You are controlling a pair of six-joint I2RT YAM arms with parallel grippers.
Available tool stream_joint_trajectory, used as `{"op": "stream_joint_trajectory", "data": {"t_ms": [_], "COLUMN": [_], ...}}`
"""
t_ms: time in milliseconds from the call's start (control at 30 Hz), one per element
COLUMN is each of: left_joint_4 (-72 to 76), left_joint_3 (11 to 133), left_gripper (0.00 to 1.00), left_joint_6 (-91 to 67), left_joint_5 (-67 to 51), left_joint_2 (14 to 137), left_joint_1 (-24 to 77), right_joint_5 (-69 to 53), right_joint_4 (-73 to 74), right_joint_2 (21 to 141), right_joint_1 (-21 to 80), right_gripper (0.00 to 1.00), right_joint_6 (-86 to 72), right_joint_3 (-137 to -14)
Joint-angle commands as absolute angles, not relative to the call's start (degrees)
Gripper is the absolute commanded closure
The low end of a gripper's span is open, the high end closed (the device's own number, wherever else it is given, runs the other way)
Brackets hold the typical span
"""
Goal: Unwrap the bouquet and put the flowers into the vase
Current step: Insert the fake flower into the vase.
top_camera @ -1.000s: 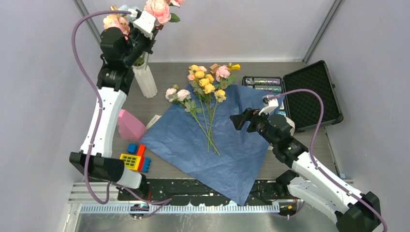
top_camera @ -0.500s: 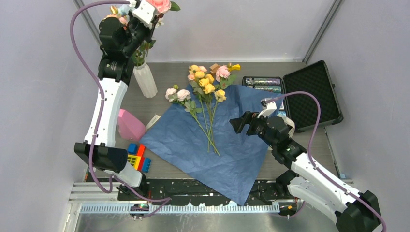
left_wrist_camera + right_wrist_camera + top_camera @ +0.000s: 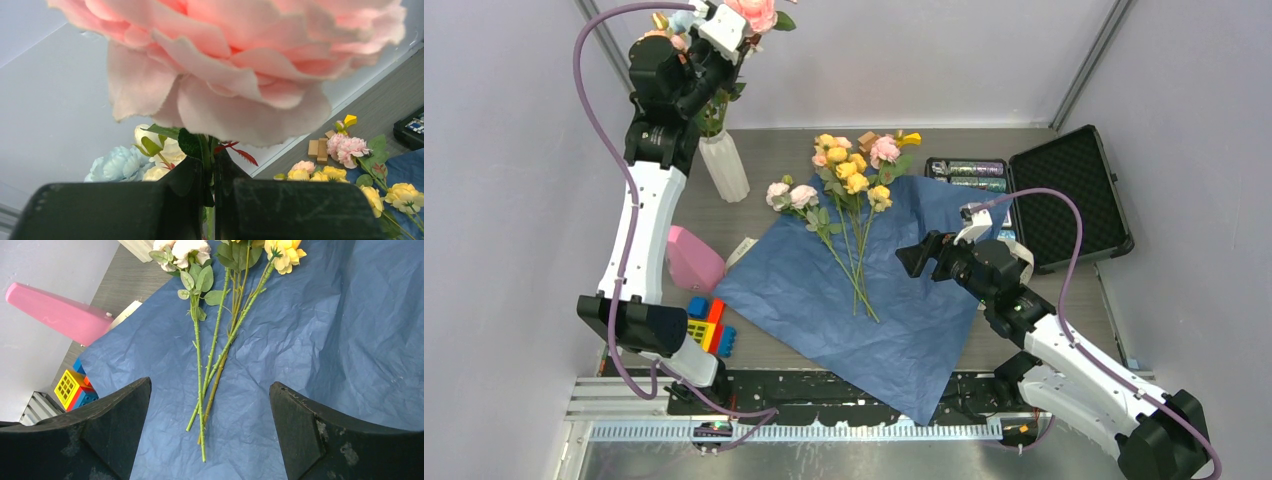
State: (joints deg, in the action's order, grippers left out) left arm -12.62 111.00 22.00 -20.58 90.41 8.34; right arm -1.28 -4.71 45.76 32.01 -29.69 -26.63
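Pink bloom (image 3: 235, 65) blurred and cropped, vase (image 3: 725, 165) mouth hidden by leaves (image 3: 714, 112)

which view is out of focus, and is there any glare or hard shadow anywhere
Left wrist: the big pink bloom is very close to the lens and looks soft, while the yellow roses behind look sharper. Right wrist: the blue paper and stems are crisp. Top external: even light, no glare.

Bright, even light, soft shadows; the close pink bloom (image 3: 240, 65) is blurred.

Crinkled matt paper wrap (image 3: 904, 320), smooth ribbed vase (image 3: 727, 172), foam-lined case (image 3: 1069, 195)
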Motion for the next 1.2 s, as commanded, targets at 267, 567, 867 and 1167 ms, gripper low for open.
{"op": "stream_joint_trajectory", "data": {"t_ms": [267,567,867,1167], "left_joint_4": [-10.47,-7.83,-3.68,-0.38], "left_joint_3": [110.12,105.54,99.50,94.31], "left_gripper": [1.00,1.00,1.00,1.00], "left_joint_6": [23.61,21.57,19.12,16.26], "left_joint_5": [-20.92,-21.73,-22.15,-22.20], "left_joint_2": [88.20,87.74,86.63,85.26], "left_joint_1": [6.49,4.44,2.71,0.96], "right_joint_5": [-2.41,-2.75,-2.85,-3.05], "right_joint_4": [-8.46,-8.70,-8.94,-9.27], "right_joint_2": [45.30,45.10,44.99,45.19], "right_joint_1": [31.64,31.57,31.55,31.55], "right_gripper": [0.06,0.07,0.07,0.07], "right_joint_6": [-30.32,-30.32,-30.32,-30.49], "right_joint_3": [-26.47,-26.11,-25.93,-25.69]}}
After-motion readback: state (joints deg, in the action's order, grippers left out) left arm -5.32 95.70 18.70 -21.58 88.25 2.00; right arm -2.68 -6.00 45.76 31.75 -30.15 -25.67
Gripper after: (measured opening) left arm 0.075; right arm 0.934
